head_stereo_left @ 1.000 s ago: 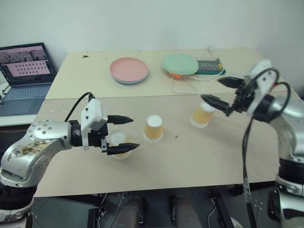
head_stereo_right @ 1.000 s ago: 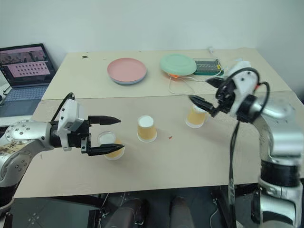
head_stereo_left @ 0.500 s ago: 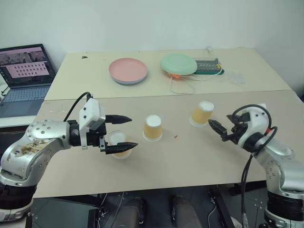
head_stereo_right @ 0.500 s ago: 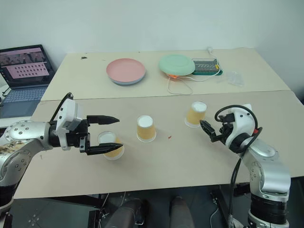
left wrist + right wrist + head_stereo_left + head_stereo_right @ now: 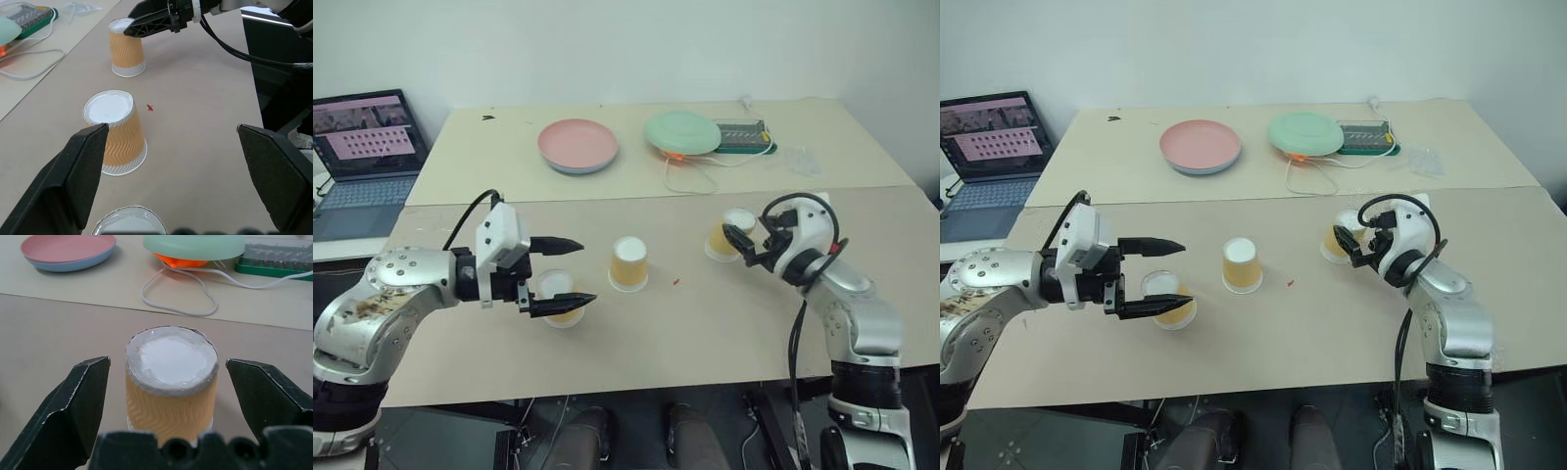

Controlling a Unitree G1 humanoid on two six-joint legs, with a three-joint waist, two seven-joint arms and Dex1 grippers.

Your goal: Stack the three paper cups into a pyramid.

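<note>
- Setting: a beige tabletop (image 5: 705, 323) against a white wall; a pink plate (image 5: 578, 145), a green plate (image 5: 683, 132) and a laptop (image 5: 364, 147) sit toward the back and side, well apart from the work.
- Task things: the three paper cups stand upside down in a loose row, none stacked. The left cup (image 5: 557, 296) lies between the fingers of the left pincer (image 5: 564, 274); the middle cup (image 5: 629, 263) stands alone; the right cup (image 5: 729, 235) is just ahead of the right pincer (image 5: 747, 246).
- Pincer state: both are spread wide and hold nothing. The right one brackets its cup with a gap on each side.
- Step in hand (judged): grasping the right cup to bring it beside the middle one as the base pair.
- Doing it well: keep the cup centred between the fingers, close on the mid-wall rather than the thin white end, and squeeze lightly, since paper walls would likely crumple; lift straight before moving sideways.
- Right wrist view: shows the cup (image 5: 171, 382) centred in the gap and clear of both fingers, which the head views leave unclear.
- Left wrist view: shows the spacing between the middle cup (image 5: 116, 132) and the right cup (image 5: 126, 48), with the right pincer at the latter's top.
</note>
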